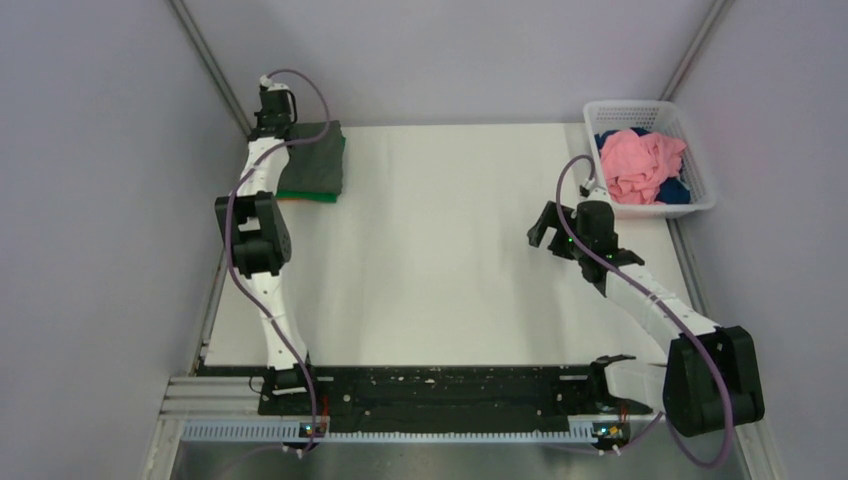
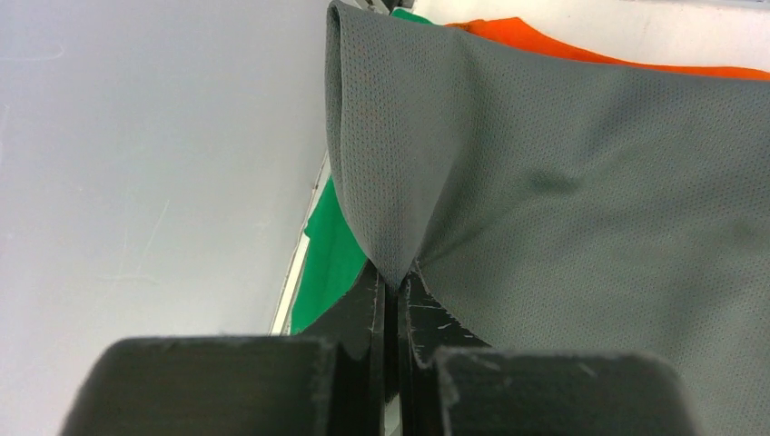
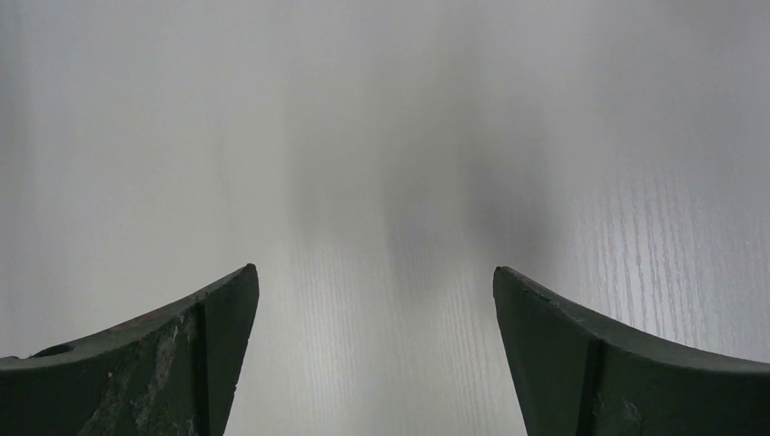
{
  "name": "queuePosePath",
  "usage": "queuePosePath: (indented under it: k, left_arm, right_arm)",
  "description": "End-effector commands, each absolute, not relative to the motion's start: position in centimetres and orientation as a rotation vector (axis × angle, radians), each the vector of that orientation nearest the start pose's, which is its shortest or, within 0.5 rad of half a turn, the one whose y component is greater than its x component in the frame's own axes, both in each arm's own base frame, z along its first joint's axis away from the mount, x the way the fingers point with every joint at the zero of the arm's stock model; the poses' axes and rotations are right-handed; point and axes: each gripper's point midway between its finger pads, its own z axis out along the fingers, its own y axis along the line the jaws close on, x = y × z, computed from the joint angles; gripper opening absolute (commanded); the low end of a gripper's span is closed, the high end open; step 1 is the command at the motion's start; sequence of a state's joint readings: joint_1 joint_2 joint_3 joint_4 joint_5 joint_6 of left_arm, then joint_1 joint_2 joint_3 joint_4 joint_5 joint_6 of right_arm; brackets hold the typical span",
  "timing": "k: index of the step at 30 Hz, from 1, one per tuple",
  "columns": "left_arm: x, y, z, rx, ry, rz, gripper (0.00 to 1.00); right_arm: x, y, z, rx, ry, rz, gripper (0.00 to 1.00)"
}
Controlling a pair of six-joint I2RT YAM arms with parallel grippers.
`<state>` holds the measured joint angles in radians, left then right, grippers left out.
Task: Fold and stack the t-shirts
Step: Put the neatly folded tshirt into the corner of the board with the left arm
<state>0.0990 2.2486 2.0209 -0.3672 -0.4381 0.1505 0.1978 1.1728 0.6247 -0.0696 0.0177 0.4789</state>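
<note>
Dark grey shirt (image 2: pixel 563 209): folded, on top of the stack at the far-left corner of the table (image 1: pixel 450 250). Left gripper (image 2: pixel 392 295) is clamped on a pinch of its edge. The jaws are closed with only fabric between them, and the cloth tents up from the tips into a soft ridge. It looks like thin perforated knit: light, limp, no stiffness. It will likely follow the fingers, and a sideways pull would drag the fold open. My read: let go straight, no sideways tug.

Just left of and below the fingertips, under the grey: green shirt (image 2: pixel 331 245). Beyond the tips, at the stack's far edge, an orange cloth (image 2: pixel 508 32) peeks out. Can't tell if it's a separate garment.

Right gripper (image 3: pixel 373 272): fingers spread wide, nothing between them, bare tabletop below. The basket (image 1: pixel 703 180) sits beyond and to the right of its fingers, near but not touching. The pink shirt (image 1: pixel 640 165) is crumpled on top inside. The dark blue shirt (image 1: pixel 676 192) is mostly buried under it.

Judgement: the stack is started and two shirts are left in the basket, pink next. Take a raised wrinkle at the top of the heap with a deep pinch. Soft cotton shouldn't slip, but it may snag the blue and drag it along. The basket looks light and could shift if cloth catches the rim.
</note>
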Motion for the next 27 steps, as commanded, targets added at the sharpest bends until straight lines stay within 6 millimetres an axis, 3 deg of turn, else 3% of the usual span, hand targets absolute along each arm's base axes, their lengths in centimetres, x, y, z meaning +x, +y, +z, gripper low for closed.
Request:
queuePosePath:
  k: [1,21,23,24,25,27]
  left_arm:
    - [60.4,15.1,17.9,-0.262,2.068,0.580,0.00]
    - [59.9,19.0,18.3,-0.345,2.042,0.670,0.00]
    - [59.7,19.4,18.4,-0.376,2.035,0.691,0.20]
    - [59.5,19.6,18.5,-0.396,2.028,0.703,0.59]
    - [59.3,19.8,18.7,-0.419,2.018,0.716,0.91]
    - [58.9,20.0,19.4,-0.466,1.995,0.720,0.99]
  right_arm:
    - [34.6,8.4,12.7,0.311,2.136,0.377,0.99]
    - [34.6,8.5,12.5,0.309,2.141,0.381,0.99]
    - [34.6,8.5,12.5,0.310,2.141,0.380,0.99]
    - [34.6,8.5,12.5,0.310,2.143,0.380,0.99]
    - [34.6,8.5,12.5,0.311,2.144,0.379,0.99]
    - [34.6,8.5,12.6,0.309,2.142,0.380,0.99]
